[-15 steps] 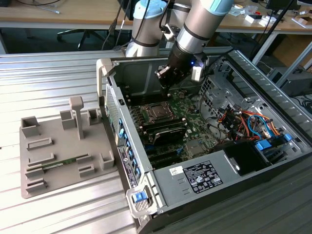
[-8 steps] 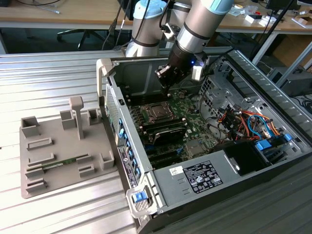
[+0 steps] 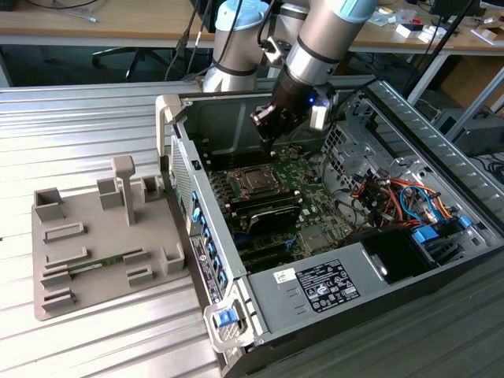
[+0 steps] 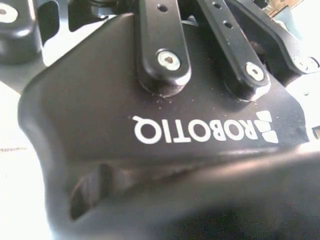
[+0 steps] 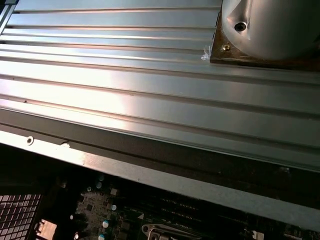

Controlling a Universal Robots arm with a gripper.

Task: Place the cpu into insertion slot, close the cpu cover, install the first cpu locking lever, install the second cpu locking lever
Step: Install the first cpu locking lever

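Open computer case [image 3: 331,236] lies on its side on the ribbed metal desk [image 3: 79,134]; grey fixture tray [image 3: 94,244] sits beside it at the exterior view's left. End effector [image 3: 266,130] hangs inside the case, just above the insertion slot [image 3: 256,183], clear of the case wall. Finger opening and any load: cannot tell. Slot lies flat on the green board [image 3: 303,185], facing up. Orange and blue cables [image 3: 394,197] lie toward the case's right side.

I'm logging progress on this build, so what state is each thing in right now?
computer case: lying on its side, side panel off, inside exposed.
insertion slot: on the green board; cover position too small to tell.
gripper: hanging inside the case, above and behind the slot, touching nothing visible.
grey fixture tray: flat on the ribbed table beside the case.
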